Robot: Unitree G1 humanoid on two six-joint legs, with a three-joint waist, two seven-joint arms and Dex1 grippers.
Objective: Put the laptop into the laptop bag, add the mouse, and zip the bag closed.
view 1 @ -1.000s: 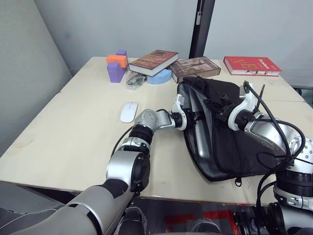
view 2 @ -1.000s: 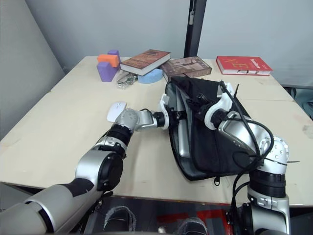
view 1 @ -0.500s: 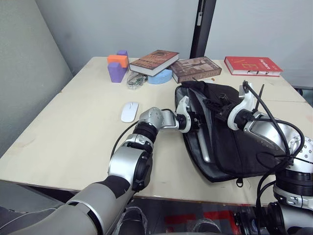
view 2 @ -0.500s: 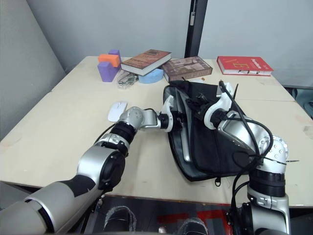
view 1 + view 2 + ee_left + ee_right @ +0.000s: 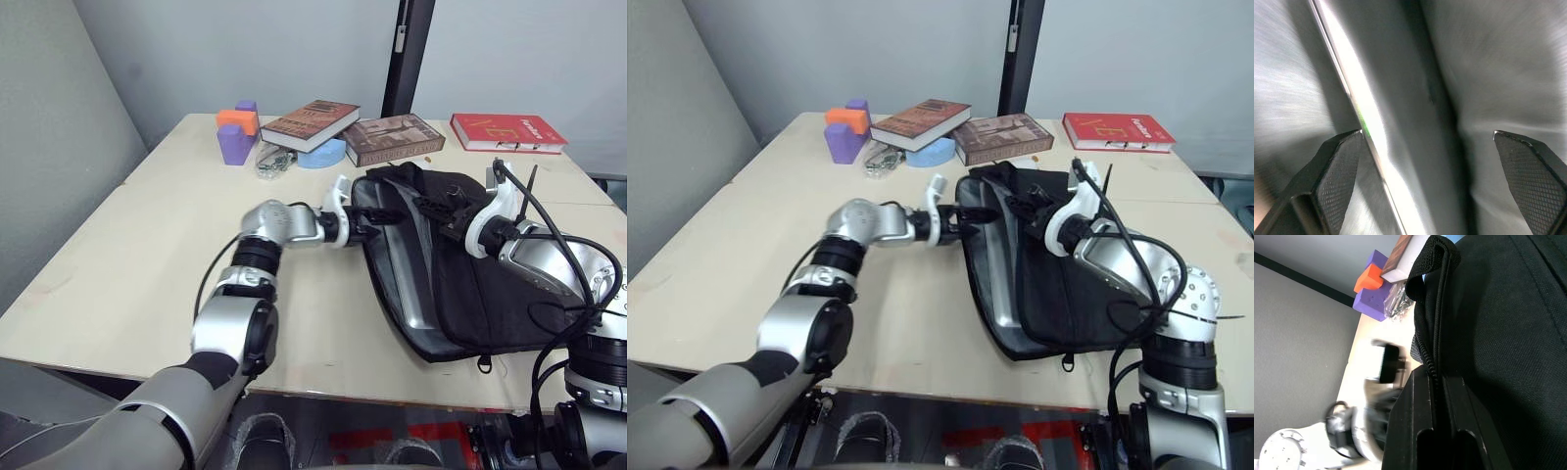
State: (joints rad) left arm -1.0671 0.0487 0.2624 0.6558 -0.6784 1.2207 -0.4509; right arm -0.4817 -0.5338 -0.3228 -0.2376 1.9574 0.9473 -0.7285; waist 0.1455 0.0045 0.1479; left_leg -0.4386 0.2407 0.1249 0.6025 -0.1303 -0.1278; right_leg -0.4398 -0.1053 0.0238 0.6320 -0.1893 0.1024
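The black laptop bag lies open on the right half of the table. Inside it the silver laptop shows along the open left edge. My left gripper is open at the bag's far left corner. In the left wrist view its fingers stand wide apart over the laptop's silver surface, holding nothing. My right gripper is shut on the bag's upper flap; the right wrist view shows it clamped on the zipper edge of the bag. The mouse is hidden behind my left arm.
At the table's far side lie a brown book, a second book and a red book. A purple and orange block, a blue object and a clear packet sit there too. A black post rises behind.
My left gripper has opened and shifted slightly to the left, still at the bag's mouth, its arm now covering the mouse. The bag's raised flap is still held up about as high.
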